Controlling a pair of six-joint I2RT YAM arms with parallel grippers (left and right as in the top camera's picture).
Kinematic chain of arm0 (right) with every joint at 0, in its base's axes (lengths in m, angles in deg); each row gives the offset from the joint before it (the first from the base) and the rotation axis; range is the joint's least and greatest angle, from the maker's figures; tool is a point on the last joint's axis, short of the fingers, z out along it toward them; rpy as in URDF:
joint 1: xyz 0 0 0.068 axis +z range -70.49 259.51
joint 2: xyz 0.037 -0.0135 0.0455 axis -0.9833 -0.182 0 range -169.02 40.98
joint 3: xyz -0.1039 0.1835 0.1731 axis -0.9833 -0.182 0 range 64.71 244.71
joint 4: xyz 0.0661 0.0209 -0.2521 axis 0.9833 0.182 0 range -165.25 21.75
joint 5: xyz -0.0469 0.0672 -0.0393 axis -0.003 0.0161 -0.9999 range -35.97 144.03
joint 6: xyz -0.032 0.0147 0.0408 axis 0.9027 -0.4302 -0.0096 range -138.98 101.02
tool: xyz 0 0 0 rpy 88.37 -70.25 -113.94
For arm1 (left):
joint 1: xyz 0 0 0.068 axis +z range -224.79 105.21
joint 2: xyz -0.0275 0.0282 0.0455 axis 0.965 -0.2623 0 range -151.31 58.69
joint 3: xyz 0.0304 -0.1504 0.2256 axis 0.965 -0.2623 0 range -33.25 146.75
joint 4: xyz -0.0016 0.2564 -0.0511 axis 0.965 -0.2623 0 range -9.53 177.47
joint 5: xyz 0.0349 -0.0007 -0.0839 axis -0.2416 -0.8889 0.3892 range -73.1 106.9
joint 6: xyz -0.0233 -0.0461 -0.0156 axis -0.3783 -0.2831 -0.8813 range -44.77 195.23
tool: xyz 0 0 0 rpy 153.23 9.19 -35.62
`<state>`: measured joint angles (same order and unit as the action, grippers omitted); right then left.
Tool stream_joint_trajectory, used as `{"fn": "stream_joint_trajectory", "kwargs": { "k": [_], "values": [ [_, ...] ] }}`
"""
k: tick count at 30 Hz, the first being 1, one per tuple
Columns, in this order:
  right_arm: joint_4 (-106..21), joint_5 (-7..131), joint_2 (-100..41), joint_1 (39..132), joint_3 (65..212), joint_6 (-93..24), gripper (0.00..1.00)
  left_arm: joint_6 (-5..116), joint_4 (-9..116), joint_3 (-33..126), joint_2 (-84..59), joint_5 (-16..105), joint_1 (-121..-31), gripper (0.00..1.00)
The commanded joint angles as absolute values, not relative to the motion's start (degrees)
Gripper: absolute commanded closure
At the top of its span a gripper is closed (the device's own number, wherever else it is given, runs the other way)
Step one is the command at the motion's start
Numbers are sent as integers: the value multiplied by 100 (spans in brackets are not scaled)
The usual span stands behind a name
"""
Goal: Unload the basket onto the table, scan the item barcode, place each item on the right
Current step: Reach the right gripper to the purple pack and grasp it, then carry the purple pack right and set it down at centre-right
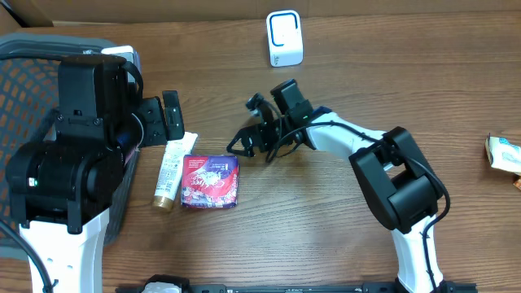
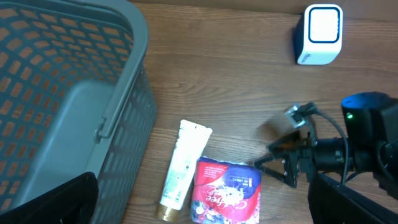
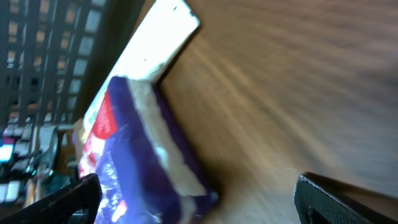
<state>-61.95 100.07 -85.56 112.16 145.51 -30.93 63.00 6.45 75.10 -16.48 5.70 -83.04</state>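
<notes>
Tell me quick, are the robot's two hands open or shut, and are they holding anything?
Left gripper: open, holding nothing.
Right gripper: open, holding nothing, facing the purple packet.

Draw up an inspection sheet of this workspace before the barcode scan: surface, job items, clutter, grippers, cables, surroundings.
Surface: wooden table, no spills seen.
Job's things: red-and-purple packet lies flat, side by side with a white tube; white scanner stands at the far edge, apart from both.
Clutter: small box at the table's right edge.
Grippers: left gripper open, holding nothing, high above the table; right gripper open, holding nothing, jaws facing the packet.
Cables: black cable loops at the right gripper's wrist.
Surroundings: grey mesh basket at the table's left.
</notes>
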Motion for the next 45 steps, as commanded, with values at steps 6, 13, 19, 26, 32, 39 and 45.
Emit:
{"fn": "stream_joint_trajectory", "kwargs": {
  "k": [6,13,19,26,32,39,45],
  "values": [
    [-5592,10315,-9052,11845,14557,-2601,10,6230,578,7491,-1620,203,-8302,0],
    [-5471,10377,-9052,11839,14557,-2533,96,6188,475,7486,-1620,146,-8302,0],
    [-4962,9918,-8714,11716,14651,-2304,96,6188,455,7486,-1620,144,-8302,0],
    [-2593,6882,-7033,11522,14811,-1703,96,5935,551,7486,-1646,148,-8302,0],
    [-798,1822,-5870,11528,14809,-2929,96,5391,809,7486,-1856,150,-8306,0],
    [478,198,-5881,11563,14795,-4354,96,5181,1270,7486,-2289,467,-8306,0],
    [1245,-298,-6003,11675,14682,-5678,96,5181,1406,7486,-2824,1036,-8306,0]
  ]
}}
